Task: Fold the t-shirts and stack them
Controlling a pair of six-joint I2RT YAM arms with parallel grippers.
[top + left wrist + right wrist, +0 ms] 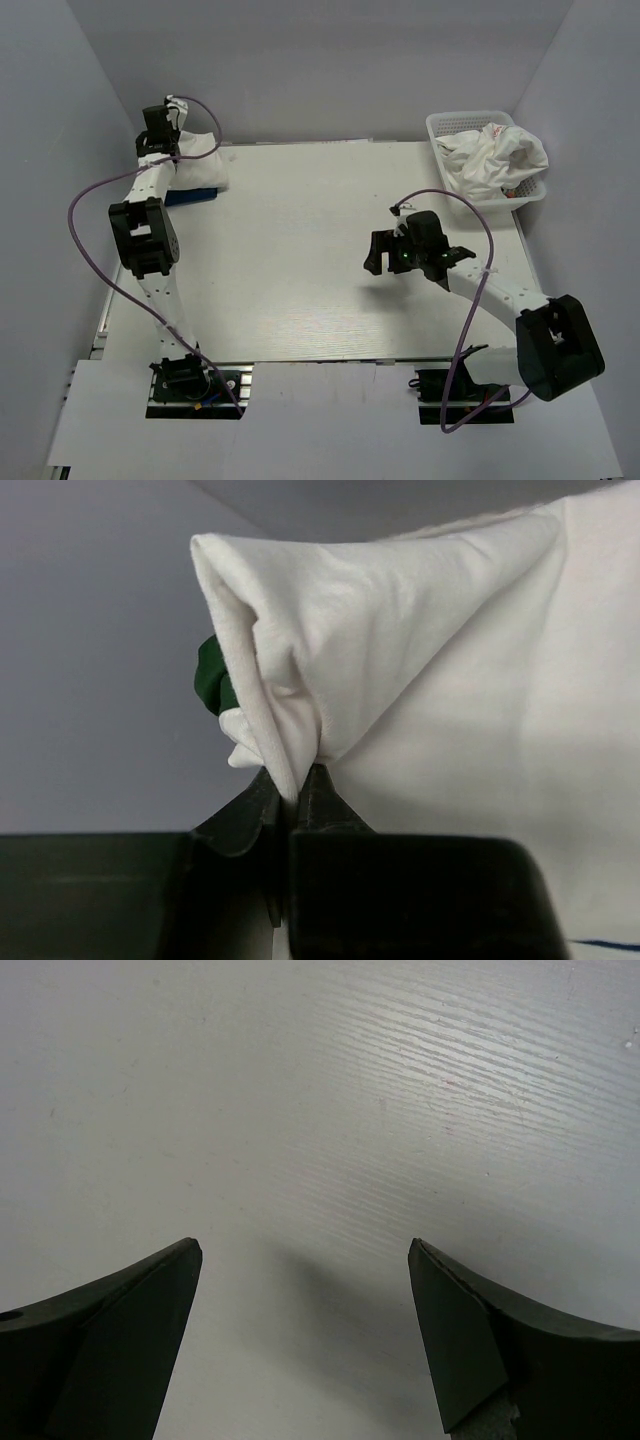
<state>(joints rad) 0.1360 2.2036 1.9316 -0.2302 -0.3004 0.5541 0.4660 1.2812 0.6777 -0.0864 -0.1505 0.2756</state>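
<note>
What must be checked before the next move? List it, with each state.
1. Left hand grips the white shirt: ok, shut on a pinched fold.
2. Right hand free: ok, open, holding nothing, above bare table.
3. White shirt lies over the blue shirt: ok, at the far left corner.
4. Edges square on the stack: cannot tell, the arm hides them.
5. Fold tidy: not ok, the cloth bunches at the pinch and green trim pokes out.
6. Basket emptied: not ok, shirts lie in it.
</note>
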